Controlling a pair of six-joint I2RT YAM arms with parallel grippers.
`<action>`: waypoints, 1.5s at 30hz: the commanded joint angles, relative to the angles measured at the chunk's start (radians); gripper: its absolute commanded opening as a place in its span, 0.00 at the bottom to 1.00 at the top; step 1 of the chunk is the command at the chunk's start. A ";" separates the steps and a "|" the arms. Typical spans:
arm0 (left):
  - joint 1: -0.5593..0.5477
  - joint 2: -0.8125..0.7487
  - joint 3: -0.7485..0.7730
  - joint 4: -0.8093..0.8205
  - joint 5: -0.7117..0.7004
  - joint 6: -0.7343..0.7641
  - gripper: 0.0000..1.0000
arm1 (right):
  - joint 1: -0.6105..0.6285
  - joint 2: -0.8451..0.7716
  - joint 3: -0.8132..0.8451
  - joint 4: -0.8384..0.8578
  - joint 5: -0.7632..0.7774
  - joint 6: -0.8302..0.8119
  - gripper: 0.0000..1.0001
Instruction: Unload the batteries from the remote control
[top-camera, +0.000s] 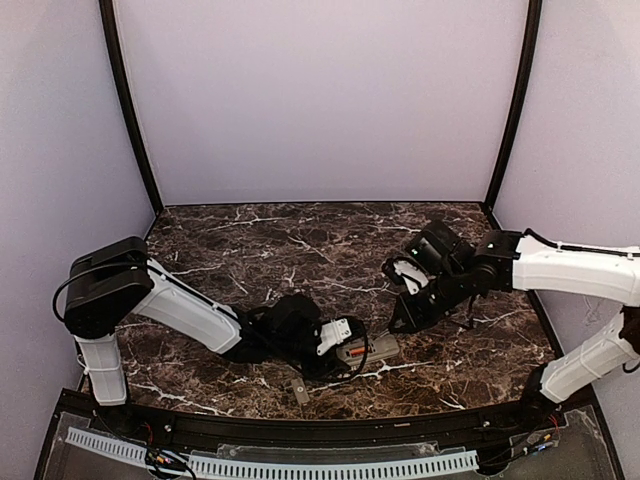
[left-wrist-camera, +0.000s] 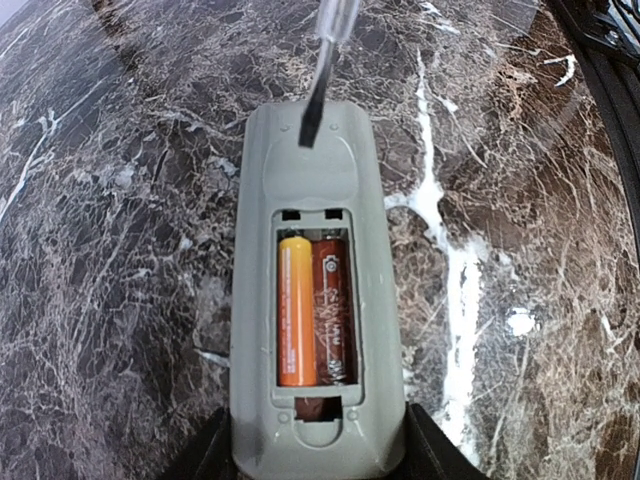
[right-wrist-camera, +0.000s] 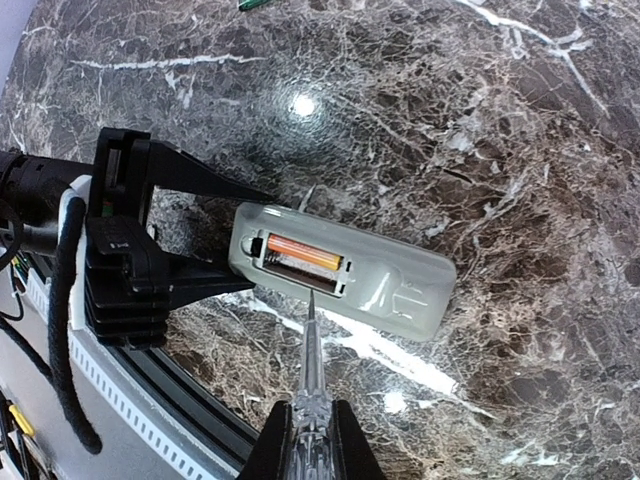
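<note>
The remote control (left-wrist-camera: 320, 190) lies grey back up, its battery bay uncovered. Two batteries sit side by side in the bay, one orange (left-wrist-camera: 296, 310) and one dark red-brown (left-wrist-camera: 332, 310). My left gripper (left-wrist-camera: 318, 452) is shut on the remote's near end, a black finger (left-wrist-camera: 205, 458) on each side. The top view shows this grip (top-camera: 335, 340) on the remote (top-camera: 370, 348) low over the table. My right gripper (right-wrist-camera: 310, 440) is shut on a clear-handled screwdriver (right-wrist-camera: 312, 350). Its tip points at the remote (right-wrist-camera: 400, 285) by the edge of the bay, near the dark red-brown battery (right-wrist-camera: 303, 251). Whether it touches, I cannot tell.
A small flat grey cover piece (top-camera: 299, 391) lies on the marble table near the front edge, below the left gripper. A black rail (top-camera: 300, 430) runs along the near edge. Purple walls close in the back and sides.
</note>
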 joint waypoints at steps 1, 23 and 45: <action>-0.005 0.011 0.039 -0.059 0.014 -0.015 0.21 | 0.036 0.051 0.052 -0.017 0.000 0.030 0.00; -0.005 0.014 0.068 -0.113 0.020 -0.003 0.04 | 0.043 0.204 0.148 -0.107 0.072 0.027 0.00; -0.005 0.017 0.076 -0.128 0.029 -0.011 0.01 | 0.053 0.281 0.219 -0.150 0.103 0.020 0.00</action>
